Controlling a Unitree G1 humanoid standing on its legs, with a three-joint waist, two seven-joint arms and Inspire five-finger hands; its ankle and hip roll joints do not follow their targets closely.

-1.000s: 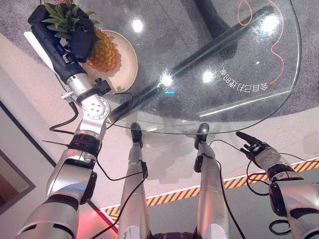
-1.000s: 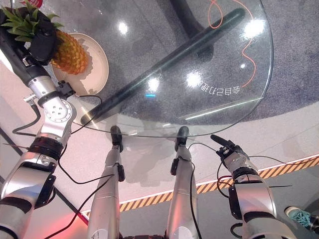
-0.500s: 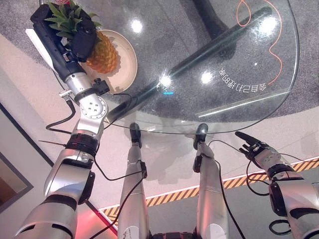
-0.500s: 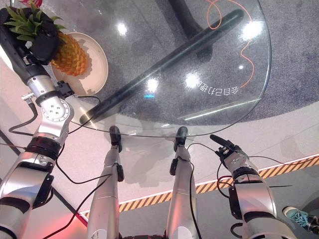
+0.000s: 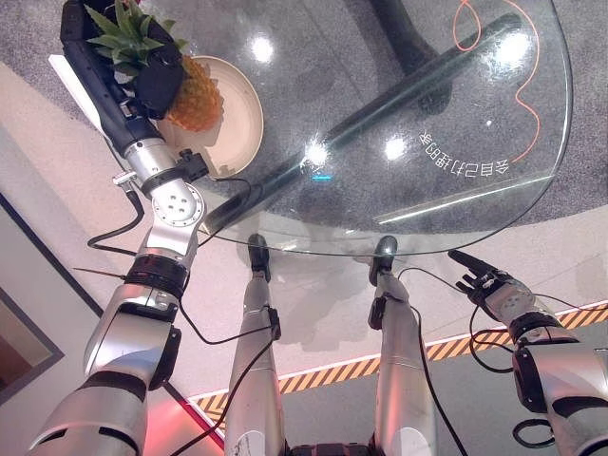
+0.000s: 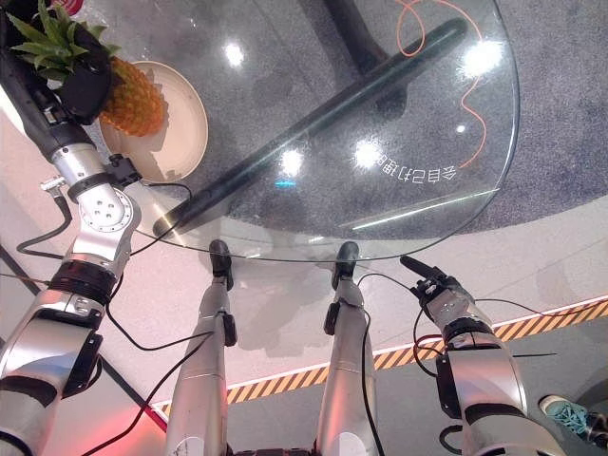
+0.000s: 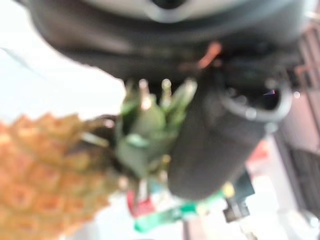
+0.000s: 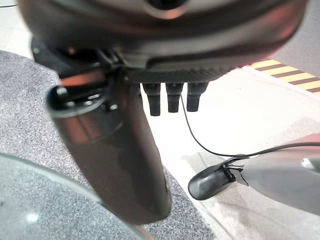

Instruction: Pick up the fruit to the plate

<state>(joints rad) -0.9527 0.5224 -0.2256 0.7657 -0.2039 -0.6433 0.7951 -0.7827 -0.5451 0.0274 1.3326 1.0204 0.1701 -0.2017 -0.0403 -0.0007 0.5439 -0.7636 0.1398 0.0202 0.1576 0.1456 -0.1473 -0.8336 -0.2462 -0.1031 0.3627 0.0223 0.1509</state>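
**Pineapple over the plate, release still risky**

Left eye view: left hand half open round the crown end of the pineapple, fruit body lying across the plate at the far left edge of the glass table. Plate close to that edge, so a sideways nudge on release could push it, or roll the fruit, off the table.

Right eye view: right hand below the near edge of the table, off to the right, fingers straight and relaxed, holding nothing. No hazard there unless raised into the rim.

Left wrist view: leaves and orange rind just past the dark thumb; possibly some leaves caught in the grip, though hard to tell. Snagged leaves could drag the fruit back out.

Right wrist view: fingers extended beside the table's rim.
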